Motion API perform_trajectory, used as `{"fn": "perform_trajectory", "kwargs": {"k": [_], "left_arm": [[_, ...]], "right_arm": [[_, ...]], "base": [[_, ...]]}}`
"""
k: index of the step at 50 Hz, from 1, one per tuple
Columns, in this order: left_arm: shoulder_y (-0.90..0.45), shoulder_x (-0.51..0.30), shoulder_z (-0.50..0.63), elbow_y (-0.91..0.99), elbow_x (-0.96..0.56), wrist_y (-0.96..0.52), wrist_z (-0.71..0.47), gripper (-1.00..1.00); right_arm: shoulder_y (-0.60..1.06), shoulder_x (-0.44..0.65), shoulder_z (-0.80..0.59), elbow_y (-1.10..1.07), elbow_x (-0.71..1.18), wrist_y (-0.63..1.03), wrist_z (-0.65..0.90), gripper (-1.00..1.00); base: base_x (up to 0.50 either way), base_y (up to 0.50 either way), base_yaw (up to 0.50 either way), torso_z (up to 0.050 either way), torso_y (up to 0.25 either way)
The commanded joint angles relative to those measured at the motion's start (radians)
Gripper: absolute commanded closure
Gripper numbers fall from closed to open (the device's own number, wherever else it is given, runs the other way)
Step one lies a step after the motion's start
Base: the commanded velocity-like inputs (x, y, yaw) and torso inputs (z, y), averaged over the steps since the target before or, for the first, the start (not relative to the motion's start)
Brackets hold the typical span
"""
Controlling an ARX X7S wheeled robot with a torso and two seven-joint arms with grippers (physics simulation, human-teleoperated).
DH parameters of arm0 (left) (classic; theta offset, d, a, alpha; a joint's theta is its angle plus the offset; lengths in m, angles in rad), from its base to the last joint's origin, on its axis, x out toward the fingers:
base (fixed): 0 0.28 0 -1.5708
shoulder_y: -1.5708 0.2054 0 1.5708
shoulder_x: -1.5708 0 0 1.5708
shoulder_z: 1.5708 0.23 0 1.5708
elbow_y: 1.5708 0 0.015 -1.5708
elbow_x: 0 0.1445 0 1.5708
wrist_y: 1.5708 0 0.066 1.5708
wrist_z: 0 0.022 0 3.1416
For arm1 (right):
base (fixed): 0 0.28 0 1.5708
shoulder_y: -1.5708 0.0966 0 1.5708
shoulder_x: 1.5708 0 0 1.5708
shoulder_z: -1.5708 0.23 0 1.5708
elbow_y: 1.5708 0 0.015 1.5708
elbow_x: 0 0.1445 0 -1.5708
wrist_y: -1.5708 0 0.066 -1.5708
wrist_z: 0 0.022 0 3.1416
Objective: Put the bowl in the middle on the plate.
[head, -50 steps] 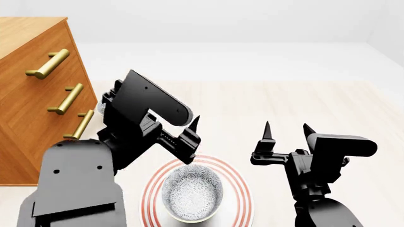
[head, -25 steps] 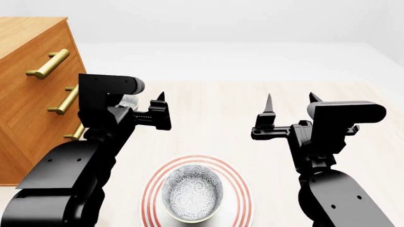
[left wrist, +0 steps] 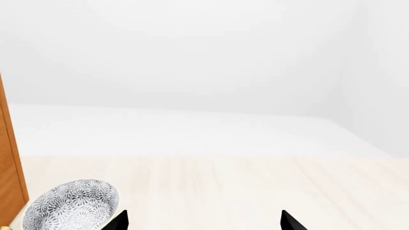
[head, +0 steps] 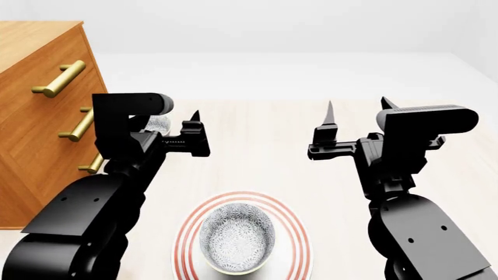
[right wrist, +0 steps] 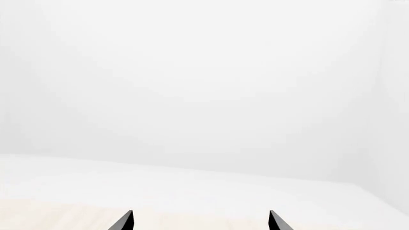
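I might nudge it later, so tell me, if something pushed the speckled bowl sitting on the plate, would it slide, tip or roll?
The bowl sits upright on the plate, so a low push would probably slide it across the smooth flat surface rather than roll it. Its rounded sides and seemingly narrow base suggest a push at the rim could tip it. It looks like rigid ceramic, likely to chip if knocked off.

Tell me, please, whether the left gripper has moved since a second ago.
Yes. The left gripper has lifted away from the bowl on the plate and drawn back toward the wooden dresser, open and empty.
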Motion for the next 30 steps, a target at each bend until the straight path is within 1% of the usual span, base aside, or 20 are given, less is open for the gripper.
{"fn": "perform_trajectory", "kwargs": {"k": [1, 17, 25, 26, 30], "left_arm": [[-0.006, -0.006, 0.004, -0.003, -0.038, 0.003, -0.03, -1.0], [-0.022, -0.019, 0.01, 0.0, -0.077, 0.006, -0.062, -1.0], [-0.194, -0.016, -0.003, 0.054, -0.105, -0.077, -0.1, -1.0], [-0.221, -0.012, -0.012, 0.066, -0.116, -0.107, -0.103, -1.0], [-0.261, -0.011, -0.022, 0.099, -0.136, -0.142, -0.114, -1.0]], "right_arm": [[0.011, 0.003, -0.009, 0.012, 0.003, -0.006, -0.007, -1.0], [0.029, 0.008, -0.014, 0.0, 0.012, 0.01, -0.004, -1.0], [0.196, 0.035, -0.026, -0.122, 0.039, 0.173, 0.014, -1.0], [0.222, 0.037, -0.032, -0.136, 0.043, 0.197, 0.016, -1.0], [0.281, 0.038, -0.042, -0.163, 0.054, 0.249, 0.019, -1.0]], "base": [[0.0, 0.0, 0.0, 0.0, 0.0], [0.0, 0.0, 0.0, 0.0, 0.0], [0.0, 0.0, 0.0, 0.0, 0.0], [0.0, 0.0, 0.0, 0.0, 0.0], [0.0, 0.0, 0.0, 0.0, 0.0]]}}
